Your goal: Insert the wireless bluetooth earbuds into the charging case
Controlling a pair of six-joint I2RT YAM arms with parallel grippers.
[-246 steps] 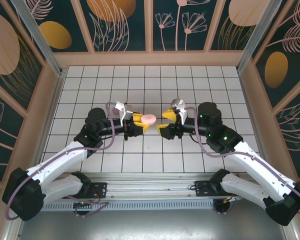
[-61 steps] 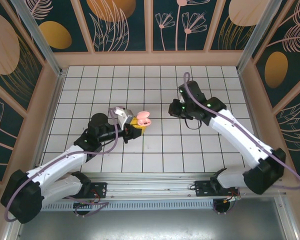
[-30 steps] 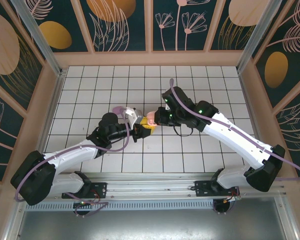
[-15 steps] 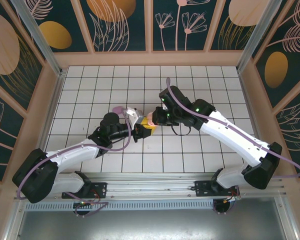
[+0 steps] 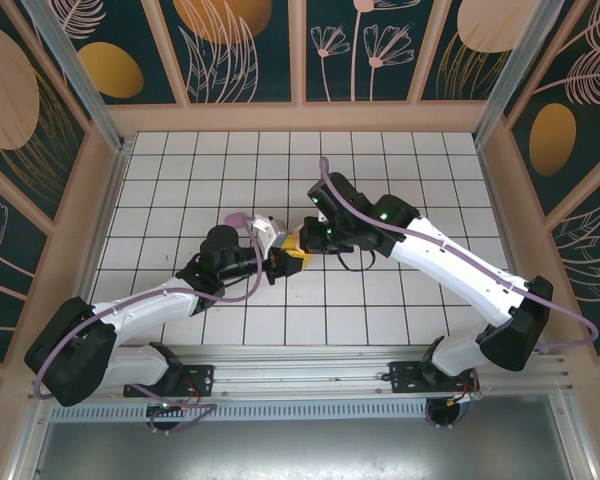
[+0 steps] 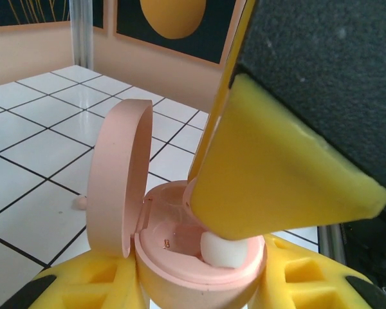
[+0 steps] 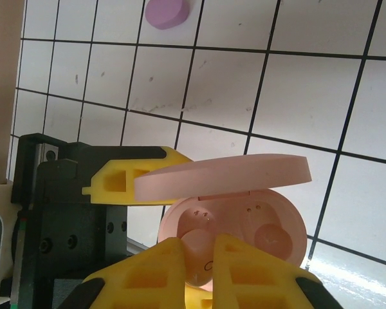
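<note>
Swinging in from the table's right half, the right gripper (image 5: 300,243) now meets the left gripper (image 5: 278,263) mid-table. The left jaws clamp the open pink charging case (image 6: 199,273). The right jaws, nearly closed, pinch a pale earbud (image 6: 222,250) into one socket. The second socket (image 7: 275,237) looks empty, so its bud is still to place.

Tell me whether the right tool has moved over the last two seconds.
Yes. In the top view the right tool has swung left across the tiled table, ending over the open pink charging case.
</note>
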